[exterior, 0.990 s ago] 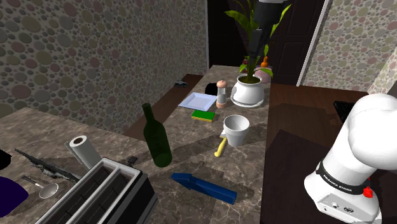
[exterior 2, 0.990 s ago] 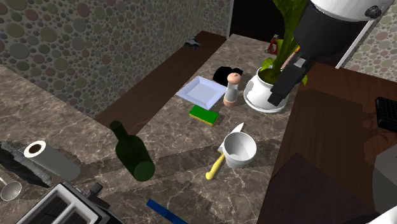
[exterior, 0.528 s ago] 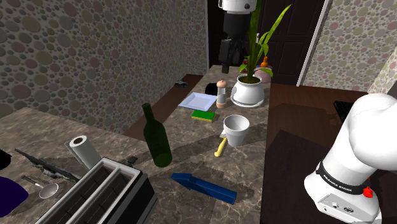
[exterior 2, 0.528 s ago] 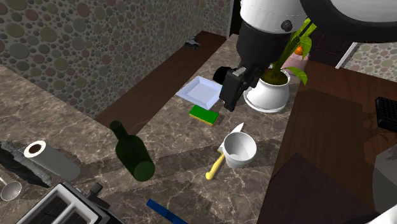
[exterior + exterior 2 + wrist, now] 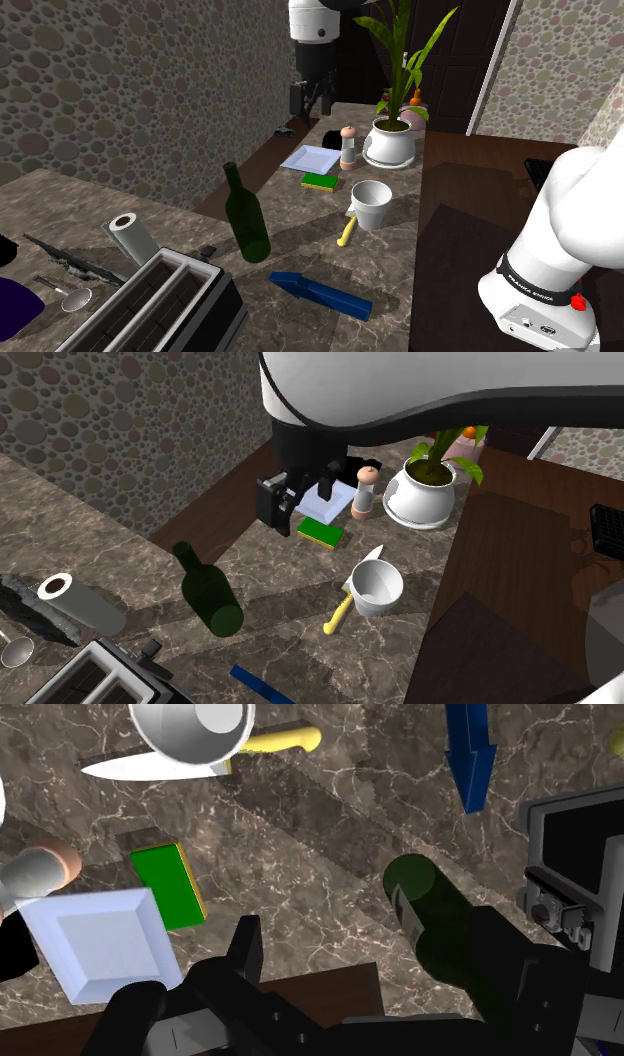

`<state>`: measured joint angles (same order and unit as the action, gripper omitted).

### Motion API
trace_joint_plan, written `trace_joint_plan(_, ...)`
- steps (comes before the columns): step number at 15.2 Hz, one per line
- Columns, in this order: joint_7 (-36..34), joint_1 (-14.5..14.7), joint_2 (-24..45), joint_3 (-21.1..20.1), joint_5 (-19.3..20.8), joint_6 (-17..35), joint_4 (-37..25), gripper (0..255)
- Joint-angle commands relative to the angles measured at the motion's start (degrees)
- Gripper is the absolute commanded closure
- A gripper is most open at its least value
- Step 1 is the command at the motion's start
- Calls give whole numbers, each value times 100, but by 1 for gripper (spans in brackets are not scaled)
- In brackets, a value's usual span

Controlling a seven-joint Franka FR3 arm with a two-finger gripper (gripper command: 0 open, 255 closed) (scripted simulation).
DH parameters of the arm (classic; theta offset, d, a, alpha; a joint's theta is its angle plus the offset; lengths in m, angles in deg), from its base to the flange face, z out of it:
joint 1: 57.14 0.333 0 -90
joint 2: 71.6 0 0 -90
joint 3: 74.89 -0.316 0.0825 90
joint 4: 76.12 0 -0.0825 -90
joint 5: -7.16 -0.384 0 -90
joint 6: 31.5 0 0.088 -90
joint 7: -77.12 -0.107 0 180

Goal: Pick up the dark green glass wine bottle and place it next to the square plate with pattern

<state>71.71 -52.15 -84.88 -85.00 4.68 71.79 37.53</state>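
Reading the shoulder view from its left, a paper roll [image 5: 130, 238] lies by the toaster [image 5: 160, 305]. Next comes the bottle [image 5: 245, 215], dark green, standing upright on the counter [image 5: 300, 245] with its neck straight up and nothing touching it.

Further toward that view's right and much higher, the gripper [image 5: 309, 102] hangs above the counter's far edge. Its fingers point down and stand apart with nothing between them, so I read it as open and empty.

Beyond it lies the plate [image 5: 312, 158], pale and square, with a green sponge [image 5: 321, 181] at its near corner and a grinder [image 5: 348, 147] beside it. After those come a white mug [image 5: 371, 204] and a plant pot [image 5: 390, 145].

What matters for my next move is that the bottle sits down and toward the shoulder view's left from the gripper, nearer the stand and far lower. In the second exterior view the gripper [image 5: 275, 507] hovers between the bottle [image 5: 210, 597] and the plate [image 5: 335, 504].

The bottle's long axis is vertical, so I judge I need to descend beside it and close on the neck or body from the side. In the wrist view the bottle [image 5: 430, 914] shows top-on close by one finger, and the plate [image 5: 100, 944] lies out past the other.
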Motion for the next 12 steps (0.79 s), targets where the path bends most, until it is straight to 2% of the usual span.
trace_joint_plan(1,-164,43,428,-110,44,7,-369,0)
trace_joint_plan(7,-694,262,1782,-397,290,-93,-1655,0)
trace_joint_plan(12,-1088,570,3030,-526,573,-395,-3052,0)
